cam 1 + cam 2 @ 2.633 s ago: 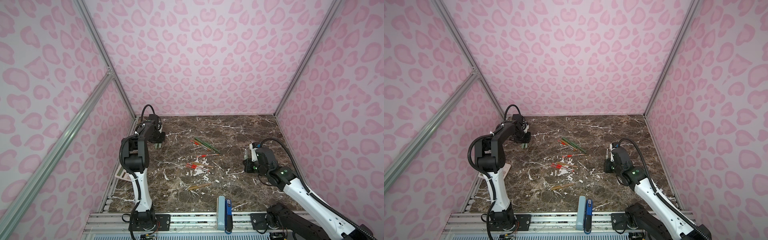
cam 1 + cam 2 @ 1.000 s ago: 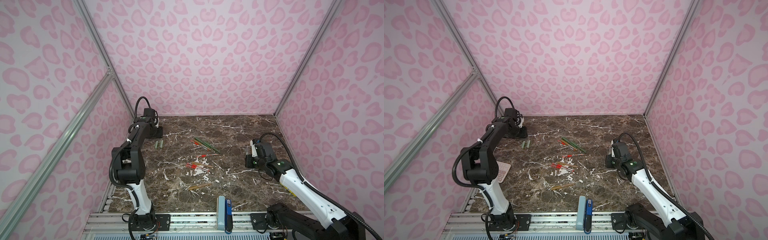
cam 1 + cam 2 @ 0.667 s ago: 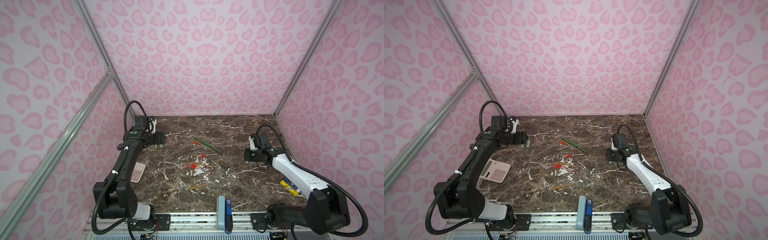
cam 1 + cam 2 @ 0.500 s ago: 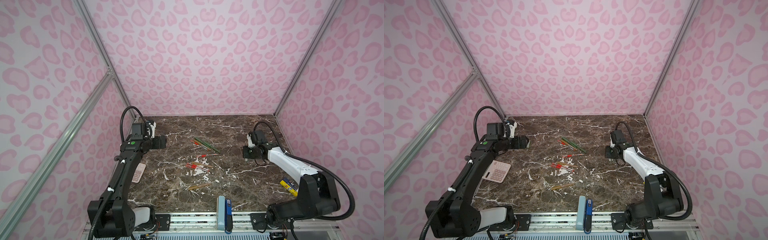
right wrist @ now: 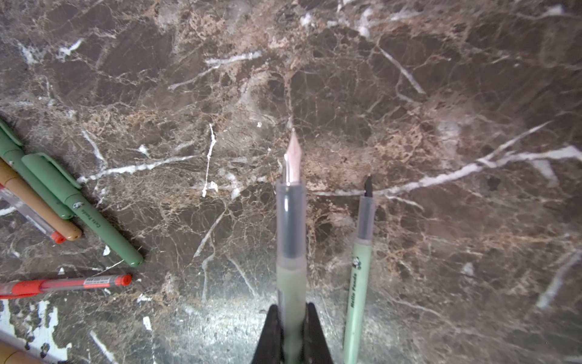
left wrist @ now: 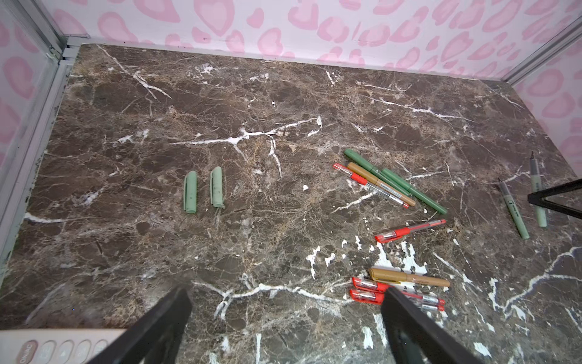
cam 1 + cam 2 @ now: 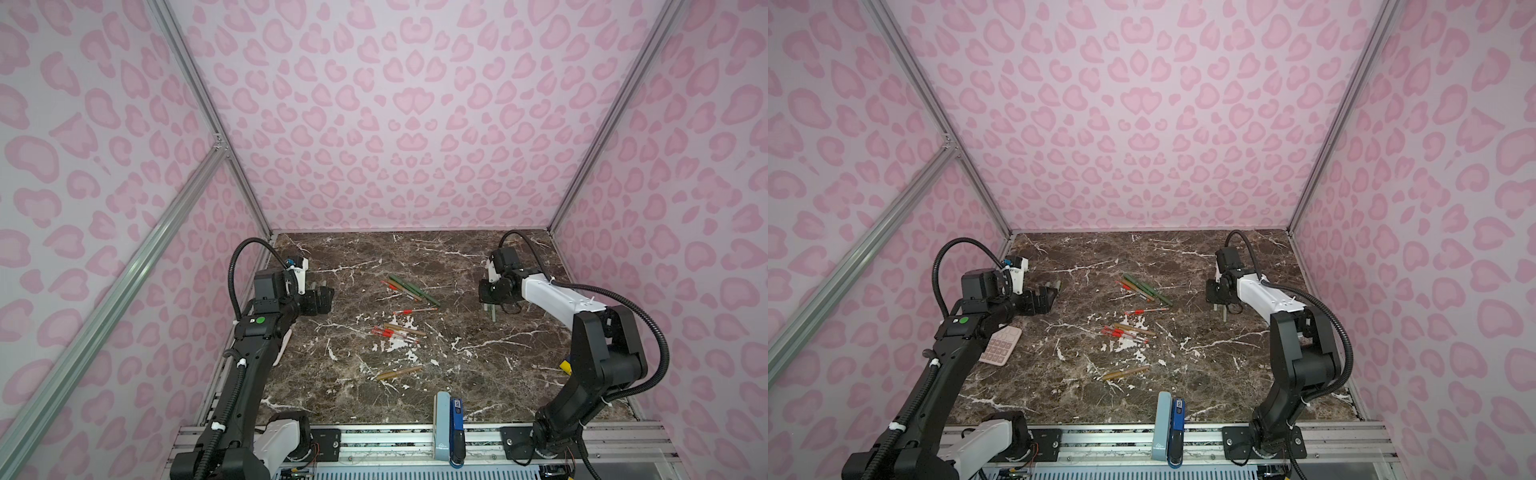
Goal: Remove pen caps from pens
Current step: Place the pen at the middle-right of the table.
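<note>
On the table [image 7: 457, 257], by position.
Back left: two caps [image 6: 190, 192], parallel, side by side, not touching.
Left edge, nearer the front: calculator [image 7: 1000, 345].
Centre back: far pens [image 7: 409, 289], a slanted bundle lying against one another.
Just in front of them: single pen [image 7: 415, 311], lying crosswise.
In front of that: near pens [image 7: 395, 332], bunched together.
Further forward, alone: front pen [image 7: 399, 372].
Right side, well apart from the rest: loose pen [image 5: 359, 271].

Glossy veined-marble table [image 6: 283, 94]; matt plastic pen caps [image 6: 190, 193]; translucent pen [image 5: 291, 220] barrel.
</note>
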Available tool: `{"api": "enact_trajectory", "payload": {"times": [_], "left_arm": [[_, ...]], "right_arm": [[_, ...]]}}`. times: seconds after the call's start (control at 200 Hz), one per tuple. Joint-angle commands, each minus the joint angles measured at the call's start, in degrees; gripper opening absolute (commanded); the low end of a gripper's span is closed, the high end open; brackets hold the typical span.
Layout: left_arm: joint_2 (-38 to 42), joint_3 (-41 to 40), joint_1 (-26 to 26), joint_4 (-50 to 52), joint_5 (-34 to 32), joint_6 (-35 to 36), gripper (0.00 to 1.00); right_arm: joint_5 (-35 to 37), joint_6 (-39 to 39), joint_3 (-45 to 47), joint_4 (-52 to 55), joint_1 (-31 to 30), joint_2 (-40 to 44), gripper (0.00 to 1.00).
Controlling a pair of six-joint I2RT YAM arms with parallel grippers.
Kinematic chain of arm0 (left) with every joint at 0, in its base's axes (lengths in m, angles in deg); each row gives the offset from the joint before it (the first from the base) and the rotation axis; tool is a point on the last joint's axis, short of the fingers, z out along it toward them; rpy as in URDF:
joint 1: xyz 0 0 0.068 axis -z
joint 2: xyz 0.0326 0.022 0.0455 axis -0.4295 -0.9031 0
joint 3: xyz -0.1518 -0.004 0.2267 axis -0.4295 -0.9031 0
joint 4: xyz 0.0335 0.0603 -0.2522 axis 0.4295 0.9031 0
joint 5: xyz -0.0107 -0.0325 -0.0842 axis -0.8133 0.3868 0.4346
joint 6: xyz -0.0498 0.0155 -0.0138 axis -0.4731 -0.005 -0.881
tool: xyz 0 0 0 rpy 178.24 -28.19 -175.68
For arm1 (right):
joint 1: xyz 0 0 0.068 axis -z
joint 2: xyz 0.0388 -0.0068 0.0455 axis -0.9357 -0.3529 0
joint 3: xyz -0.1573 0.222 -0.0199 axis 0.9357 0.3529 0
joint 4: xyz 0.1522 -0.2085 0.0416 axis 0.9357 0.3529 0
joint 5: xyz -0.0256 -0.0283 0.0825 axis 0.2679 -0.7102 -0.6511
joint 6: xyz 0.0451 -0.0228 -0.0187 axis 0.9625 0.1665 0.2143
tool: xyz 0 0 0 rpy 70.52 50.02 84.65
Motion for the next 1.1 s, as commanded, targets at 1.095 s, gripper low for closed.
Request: {"api": "enact_trajectory", "payload": {"times": [1.095], "left_arm": [[2.81, -0.93, -1.50, -4.50, 2.90, 0.13, 0.98]], "right_arm": [[4.99, 2.55, 1.28, -0.62, -1.00, -6.75, 0.16]]}}
